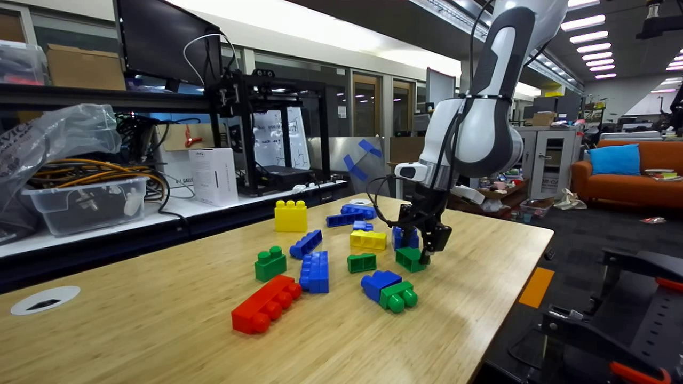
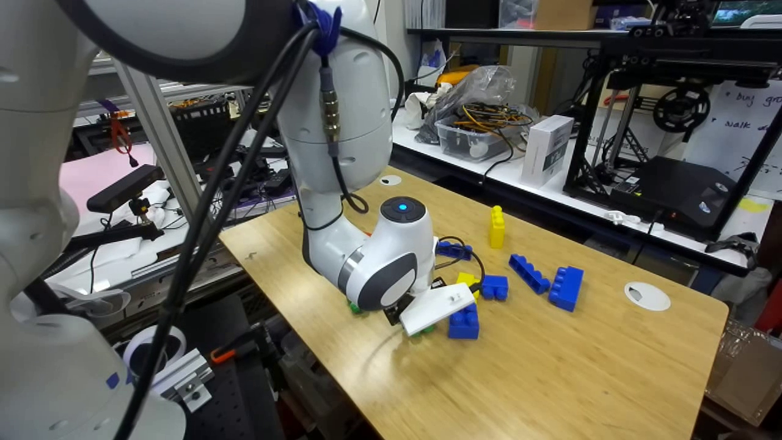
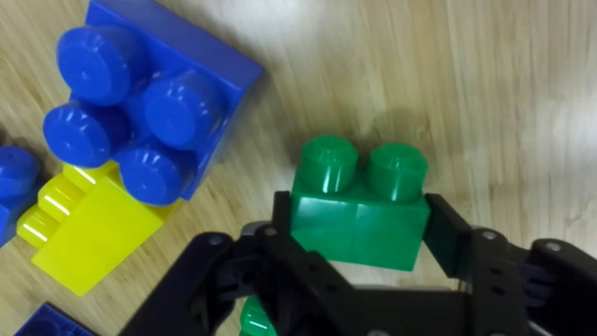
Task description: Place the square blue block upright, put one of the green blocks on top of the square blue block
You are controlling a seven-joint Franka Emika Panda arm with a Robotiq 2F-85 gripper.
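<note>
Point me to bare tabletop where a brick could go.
Bare: in an exterior view, the table below the square blue block and long blue brick; in an exterior view, between red brick and white disc. Crowded: around the lying yellow brick, close beside that block and a small blue brick.

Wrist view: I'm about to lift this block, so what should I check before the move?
1. Neighbouring blue block upright: ok, studs face up.
2. Its top bare: ok.
3. The gripper closed on the green block: ok, contact on both sides.
4. Green studs facing up: not ok, it lies on its side.
5. Grip firm enough to lift: cannot tell.
6. Gap between blue and the yellow block: cannot tell, they overlap here.
</note>
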